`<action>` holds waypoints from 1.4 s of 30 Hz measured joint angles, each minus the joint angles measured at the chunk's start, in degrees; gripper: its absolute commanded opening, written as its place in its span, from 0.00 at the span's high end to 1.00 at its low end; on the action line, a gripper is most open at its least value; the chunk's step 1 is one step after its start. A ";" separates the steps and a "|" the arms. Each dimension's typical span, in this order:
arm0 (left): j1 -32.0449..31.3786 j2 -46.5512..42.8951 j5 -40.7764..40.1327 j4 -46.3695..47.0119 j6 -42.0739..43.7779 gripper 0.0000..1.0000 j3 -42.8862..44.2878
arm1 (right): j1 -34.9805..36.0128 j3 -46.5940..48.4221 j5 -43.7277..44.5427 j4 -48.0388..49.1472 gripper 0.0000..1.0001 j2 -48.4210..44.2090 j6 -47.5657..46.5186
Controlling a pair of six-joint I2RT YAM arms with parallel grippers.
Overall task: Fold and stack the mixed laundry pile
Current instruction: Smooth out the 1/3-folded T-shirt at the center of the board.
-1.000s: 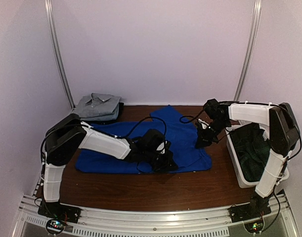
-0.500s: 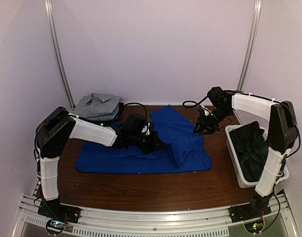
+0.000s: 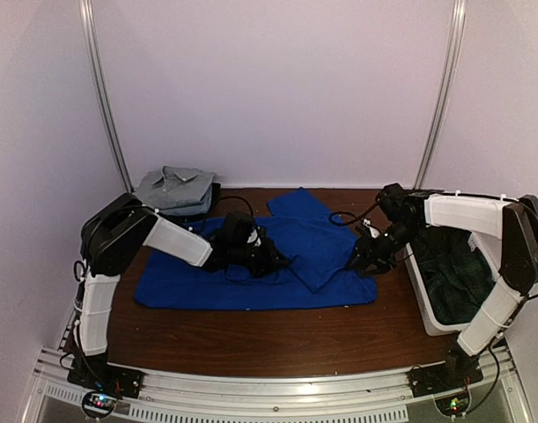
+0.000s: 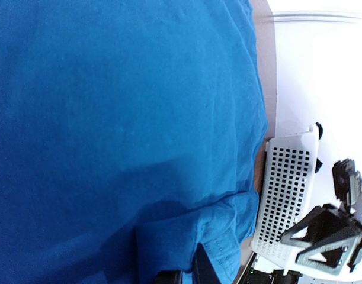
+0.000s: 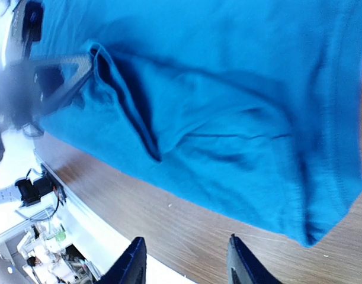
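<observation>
A royal-blue garment (image 3: 251, 286) lies spread across the middle of the table, its right part folded over into a flap (image 3: 317, 256). My left gripper (image 3: 271, 262) rests low on it. In the left wrist view its fingers (image 4: 183, 267) stand close together with a fold of the blue cloth (image 4: 109, 89) pinched between them. My right gripper (image 3: 363, 262) hovers at the garment's right edge. In the right wrist view it (image 5: 185, 239) is open and holds nothing, with bare wood below it and the blue cloth (image 5: 228, 89) just beyond.
A folded light grey shirt (image 3: 173, 188) sits on a dark piece (image 3: 212, 199) at the back left. A white perforated bin (image 3: 418, 284) on the right holds a dark green-black garment (image 3: 458, 273); its wall (image 4: 284, 195) shows past the blue cloth.
The right gripper opened, let go of the blue cloth and rose a little at the garment's right edge. The left gripper pulled back left with its fold. The right flap now lies folded over.
</observation>
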 measured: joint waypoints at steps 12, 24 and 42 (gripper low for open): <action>1.25 0.31 0.07 4.37 -2.97 0.93 -1.36 | 5.11 -2.40 -4.74 13.16 0.54 1.70 9.16; 1.25 0.31 0.26 5.07 -3.15 0.93 -2.47 | 6.08 -0.57 -4.76 15.78 0.55 9.81 8.74; 1.25 0.31 0.31 5.14 -3.15 0.93 -3.19 | 6.25 0.74 -4.96 19.63 0.77 15.80 7.69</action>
